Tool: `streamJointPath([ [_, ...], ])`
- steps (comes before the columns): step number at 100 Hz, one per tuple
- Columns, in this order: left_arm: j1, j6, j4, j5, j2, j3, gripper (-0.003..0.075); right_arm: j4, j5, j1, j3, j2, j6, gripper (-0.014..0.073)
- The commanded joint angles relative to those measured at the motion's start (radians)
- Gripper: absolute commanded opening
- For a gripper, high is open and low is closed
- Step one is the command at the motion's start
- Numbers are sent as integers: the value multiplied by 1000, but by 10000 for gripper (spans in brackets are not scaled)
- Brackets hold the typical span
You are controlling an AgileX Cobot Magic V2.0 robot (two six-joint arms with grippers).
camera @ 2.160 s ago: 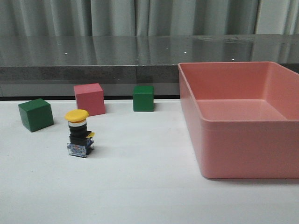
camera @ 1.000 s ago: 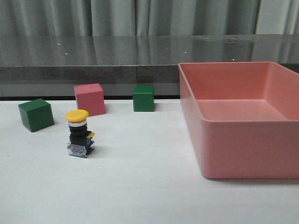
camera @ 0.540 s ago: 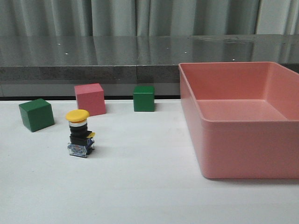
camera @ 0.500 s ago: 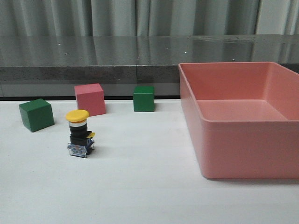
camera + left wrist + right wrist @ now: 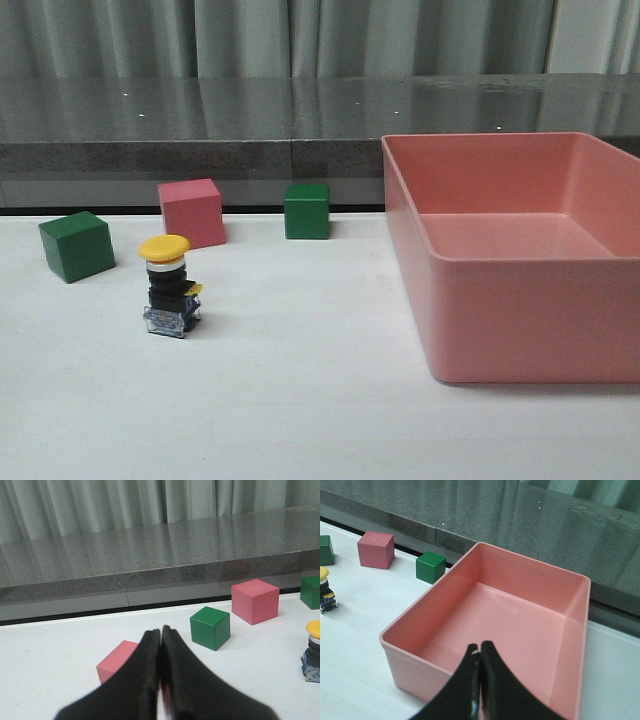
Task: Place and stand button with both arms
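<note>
The button point(image 5: 170, 287) stands upright on the white table, yellow cap up, clear-blue base down, at the left of the front view. It also shows at the edge of the left wrist view point(image 5: 313, 650) and of the right wrist view point(image 5: 326, 596). Neither arm shows in the front view. My left gripper point(image 5: 161, 630) is shut and empty, well away from the button. My right gripper point(image 5: 480, 646) is shut and empty, seen over the pink bin point(image 5: 405, 652).
A large empty pink bin point(image 5: 520, 320) fills the right side. Behind the button stand a green cube point(image 5: 76, 245), a pink cube point(image 5: 191, 212) and another green cube point(image 5: 306, 210). A further pink cube point(image 5: 116, 661) lies just beyond my left gripper. A grey ledge point(image 5: 200, 155) runs along the back.
</note>
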Motion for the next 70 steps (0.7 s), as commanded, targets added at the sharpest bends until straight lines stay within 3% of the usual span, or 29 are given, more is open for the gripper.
streamJointPath([
  [1, 1, -12, -1, -73, -31, 46, -19, 11, -73, -2, -26, 4, 2, -113],
  [56, 1, -12, -1, -73, -31, 46, -19, 11, -73, -2, -24, 4, 2, -113],
  [70, 1, -12, -1, -73, -31, 46, -19, -97, -138, -14, 10, -39, 44, -113],
])
